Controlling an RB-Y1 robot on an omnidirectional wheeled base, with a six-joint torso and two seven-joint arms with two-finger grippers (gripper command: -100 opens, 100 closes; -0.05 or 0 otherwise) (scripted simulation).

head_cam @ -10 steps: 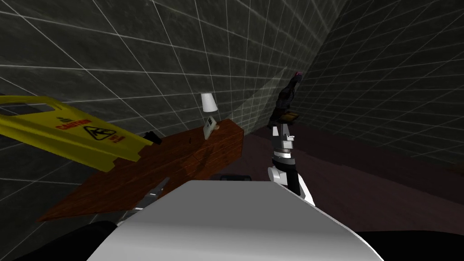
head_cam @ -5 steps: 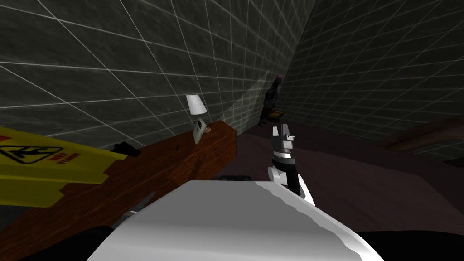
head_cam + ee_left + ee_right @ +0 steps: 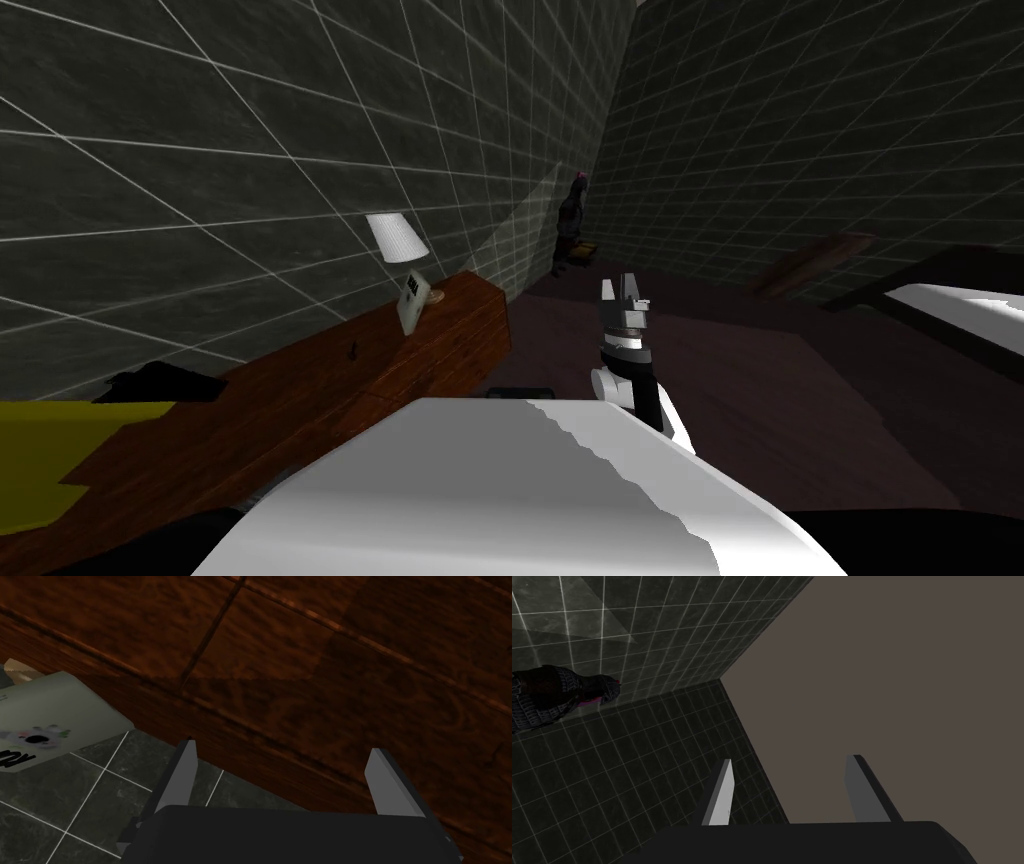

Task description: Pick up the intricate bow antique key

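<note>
Nothing is picked up yet. The left gripper (image 3: 281, 748) hangs wide open and empty beside the wooden tabletop (image 3: 300, 400), and the right gripper (image 3: 791, 758) is raised, open and empty too. The key (image 3: 353, 350) looks to be that tiny dark speck near the lamp (image 3: 395, 238). Approach and grasp remain.

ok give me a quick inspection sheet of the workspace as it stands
surface: long brown wooden top along the tiled wall
job's things: small dark speck on the wooden top, too small to tell whether it is the key
clutter: lamp with white shade, card, black object, yellow sign
grippers: left gripper fingers open, close to brown wood; right gripper fingers open, nothing between them
cables: nothing seen
surroundings: dark tiled walls, dark figure in the corner
</note>
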